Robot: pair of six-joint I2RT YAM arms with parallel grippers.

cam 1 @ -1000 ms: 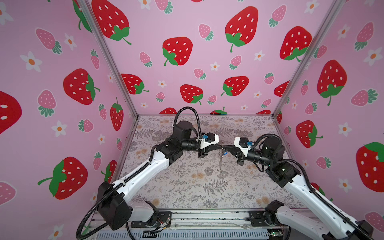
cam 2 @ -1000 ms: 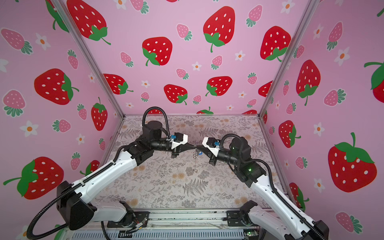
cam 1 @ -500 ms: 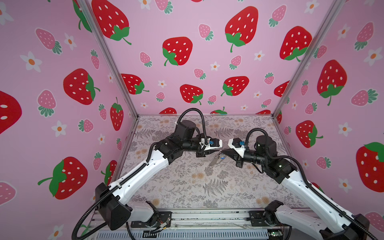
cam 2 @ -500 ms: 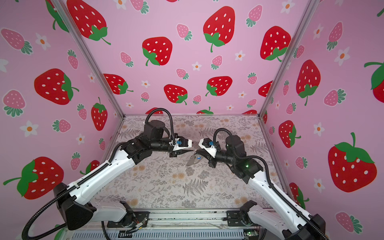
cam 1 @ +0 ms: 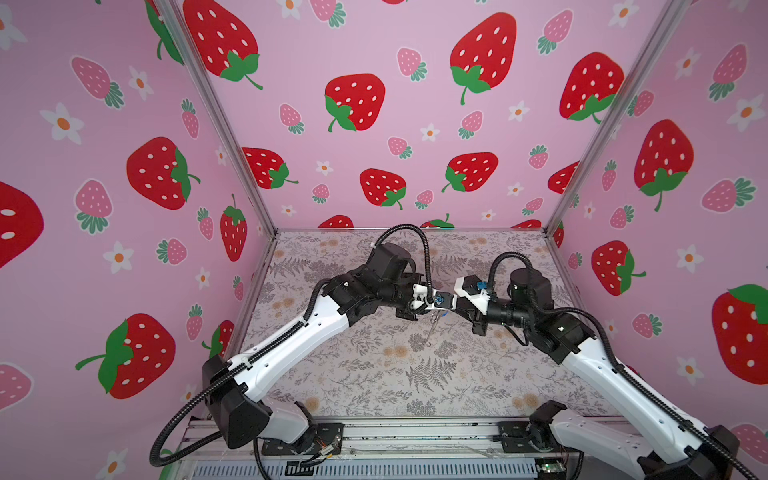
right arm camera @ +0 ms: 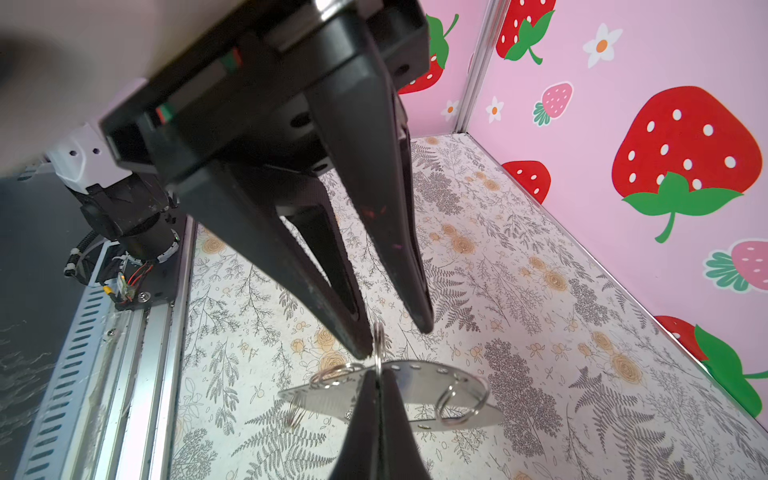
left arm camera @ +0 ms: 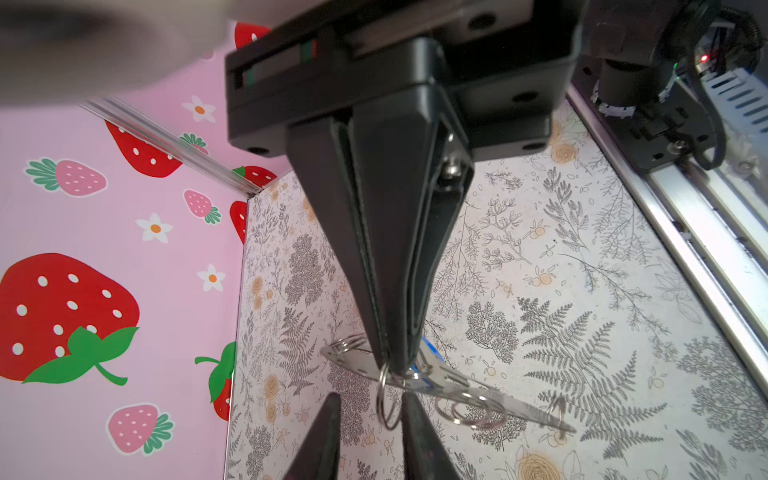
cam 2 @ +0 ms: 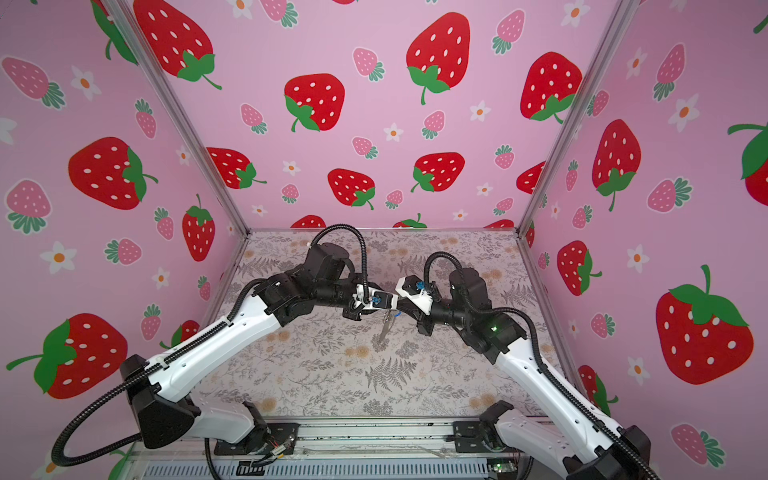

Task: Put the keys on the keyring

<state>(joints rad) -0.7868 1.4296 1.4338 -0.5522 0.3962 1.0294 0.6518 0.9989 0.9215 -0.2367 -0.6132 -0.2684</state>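
Left wrist view: the left hand (left arm camera: 371, 401) is a little way open, with one small ring (left arm camera: 380, 395) in the gap. Just past it the right hand (left arm camera: 395, 361) is pinched tight on the keyring (left arm camera: 523, 409), held up over the tabletop (left arm camera: 582, 270). The keys (left arm camera: 430, 350) show as a bit of blue behind that tip, maybe gripped too.

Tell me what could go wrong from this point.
1. The grey curved strap with small metal rings hangs from the shut right gripper alone, pinched at its edge; a slip would probably drop it.
2. The open left gripper straddles one thin metal ring; closing off-centre might miss it or twist the strap.
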